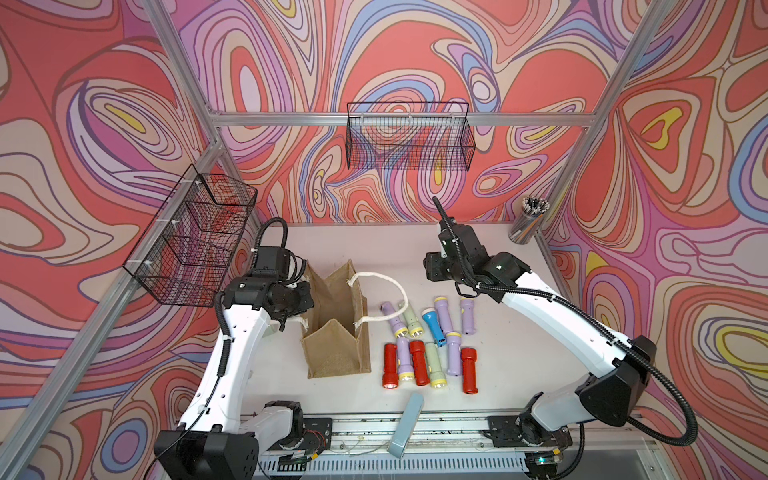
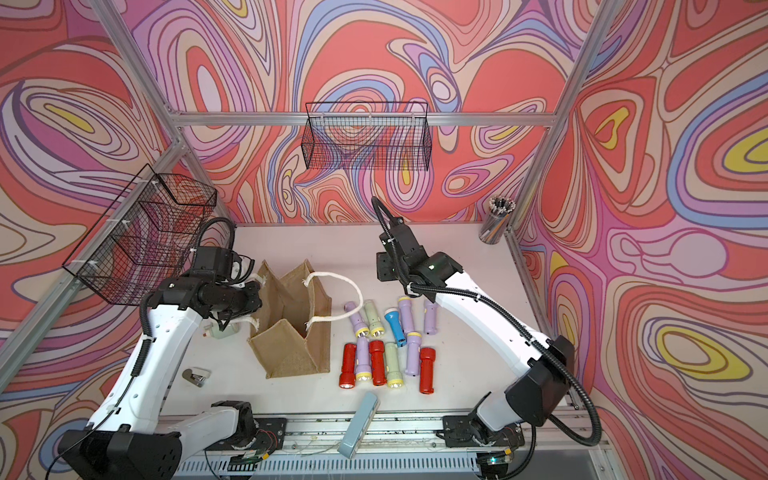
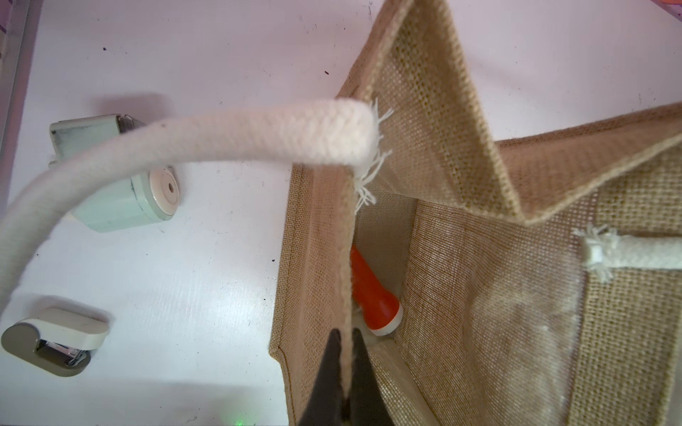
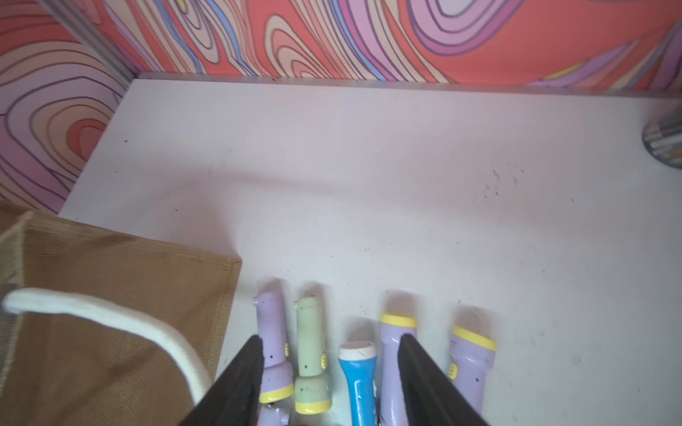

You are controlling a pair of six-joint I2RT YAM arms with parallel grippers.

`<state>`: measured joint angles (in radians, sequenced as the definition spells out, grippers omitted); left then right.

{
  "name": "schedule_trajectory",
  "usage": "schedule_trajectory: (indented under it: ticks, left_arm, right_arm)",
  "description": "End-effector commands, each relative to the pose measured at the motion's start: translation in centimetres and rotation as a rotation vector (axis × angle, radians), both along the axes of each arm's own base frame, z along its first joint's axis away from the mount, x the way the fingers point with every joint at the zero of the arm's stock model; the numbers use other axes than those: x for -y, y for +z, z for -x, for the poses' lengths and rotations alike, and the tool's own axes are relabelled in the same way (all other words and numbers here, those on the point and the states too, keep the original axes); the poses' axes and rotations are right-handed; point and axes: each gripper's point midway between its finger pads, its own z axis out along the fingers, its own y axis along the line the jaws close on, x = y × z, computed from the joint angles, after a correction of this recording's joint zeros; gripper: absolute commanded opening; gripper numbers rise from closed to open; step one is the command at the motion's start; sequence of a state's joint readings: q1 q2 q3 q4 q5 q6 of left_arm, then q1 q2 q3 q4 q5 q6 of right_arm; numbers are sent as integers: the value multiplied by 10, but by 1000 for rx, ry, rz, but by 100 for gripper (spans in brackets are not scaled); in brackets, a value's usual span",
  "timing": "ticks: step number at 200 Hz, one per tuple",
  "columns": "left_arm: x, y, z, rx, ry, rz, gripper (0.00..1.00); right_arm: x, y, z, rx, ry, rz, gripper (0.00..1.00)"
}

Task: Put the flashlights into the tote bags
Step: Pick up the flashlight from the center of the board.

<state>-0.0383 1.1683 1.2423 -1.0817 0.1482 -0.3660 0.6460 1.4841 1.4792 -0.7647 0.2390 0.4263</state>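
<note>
Swirly pink-red walls box in a scuffed white table (image 1: pixel 511 374), evenly lit. Bag (image 1: pixel 336 357) stands upright left of centre, mouth open, one gusset folded in. Left end effector (image 3: pixel 345 333) is clamped on the bag rim, fingers pressed together on the burlap edge. One red flashlight (image 3: pixel 372 295) lies on the bag floor. Eleven flashlights (image 1: pixel 434 365) lie on the table just right of the bag in two rough rows, side by side, many touching, with long axes roughly near-to-far and slightly fanned. Right end effector (image 4: pixel 331 339) hovers over the far row, jaws apart, nothing in them. In the right wrist view the green flashlight (image 4: pixel 310 354) and blue flashlight (image 4: pixel 358 383) sit between its fingers, with a lilac one partly behind each finger. Judgement: the right arm is nearer and free, and the pick lies below it. The jaws are set across the bodies, which suits a grasp, but the gap spans two, so a double grab or a nudged neighbour is likely. The carry then goes left to the bag mouth, where the rope handle (image 4: pixel 73 303) flops on that side and could snag. Stapler (image 3: pixel 55 343), grey-blue bar (image 1: pixel 405 424) and pen cup (image 1: pixel 528 224) are well apart from the path.
</note>
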Motion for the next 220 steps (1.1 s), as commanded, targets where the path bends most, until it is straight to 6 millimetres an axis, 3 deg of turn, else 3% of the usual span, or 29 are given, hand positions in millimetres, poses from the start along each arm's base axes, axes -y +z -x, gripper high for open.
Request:
schedule_trajectory:
  ticks: [1, 61, 124, 175, 220]
  left_arm:
    - [5, -1, 1, -25, -46, 16, 6]
    - [10, -2, -4, -23, -49, 49, 8]
    - [15, 1, 0, -18, -49, 83, 10]
    - [21, 5, 0, -2, -54, 119, 10]
    - [22, 3, 1, -4, -52, 128, 11]
  right_arm:
    - [24, -24, 14, -103, -78, -12, 61]
    - [74, -92, 41, -323, -213, 15, 59]
    - [108, -138, 62, -450, -312, 47, 59]
    - [115, -176, 66, -531, -320, 61, 58]
    - [106, -202, 65, -577, -274, 55, 56]
